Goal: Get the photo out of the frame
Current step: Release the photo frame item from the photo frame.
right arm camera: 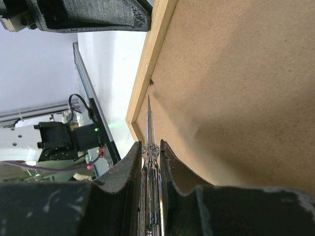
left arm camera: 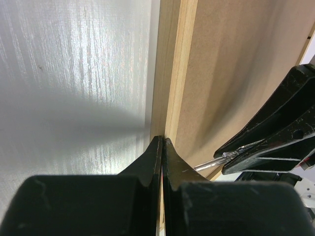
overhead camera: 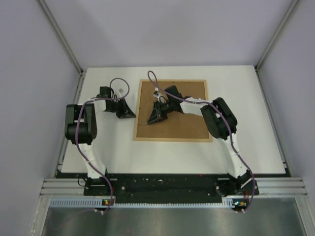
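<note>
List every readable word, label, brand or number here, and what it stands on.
None readable. The backing board, frame and thin metal tool carry no print.
Small coloured marks at the near edge are too small to read.

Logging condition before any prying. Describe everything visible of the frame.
The frame is a large rectangle with a thin light-wood border, lying flat and back-up on the white table, a brown backing board filling it. The left gripper, shut, appears to touch its left rail from outside. The right gripper clamps a slim metal tool whose tip lies just inside that same rail, over the board.
</note>
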